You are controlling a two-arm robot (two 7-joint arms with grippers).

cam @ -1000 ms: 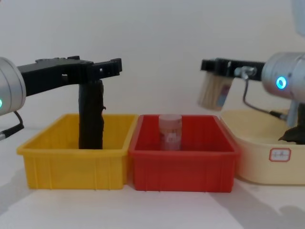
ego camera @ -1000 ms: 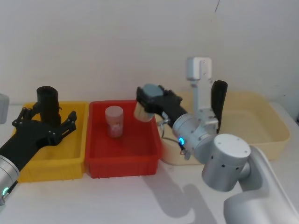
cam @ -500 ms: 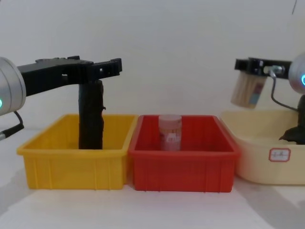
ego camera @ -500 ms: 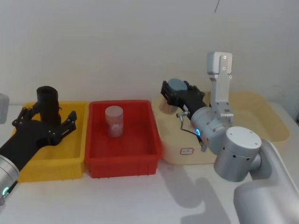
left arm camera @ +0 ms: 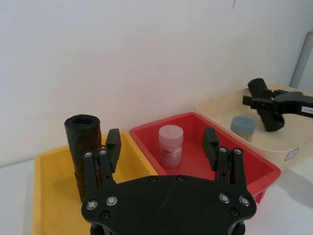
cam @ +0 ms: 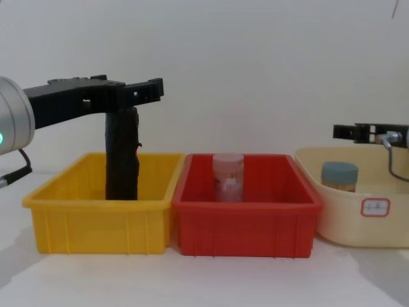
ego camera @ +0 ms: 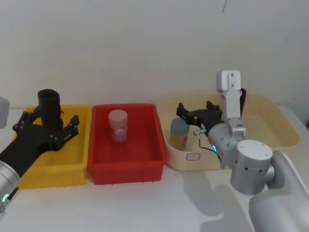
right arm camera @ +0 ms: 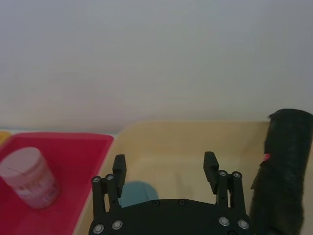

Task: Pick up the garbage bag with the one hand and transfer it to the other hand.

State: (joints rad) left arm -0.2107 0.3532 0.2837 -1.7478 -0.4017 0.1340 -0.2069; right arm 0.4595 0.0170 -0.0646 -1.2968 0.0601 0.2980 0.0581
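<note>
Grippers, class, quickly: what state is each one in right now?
Left gripper: open, holding nothing, above the yellow bin beside a black roll.
Right gripper: open, holding nothing, over the cream tub.

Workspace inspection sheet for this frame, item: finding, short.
Surface: white table, three bins in a row.
Job's things: garbage bag upright in yellow bin, not lifted.
Clutter: pink jar in red bin; blue-lidded jar and second black roll in cream tub.
Grippers: left gripper jaws open by the bag's top, not closed on it; right gripper jaws open over the cream tub, apart from the jar.
Cables: thin grey cable at the right gripper.
Surroundings: plain white wall.
</note>
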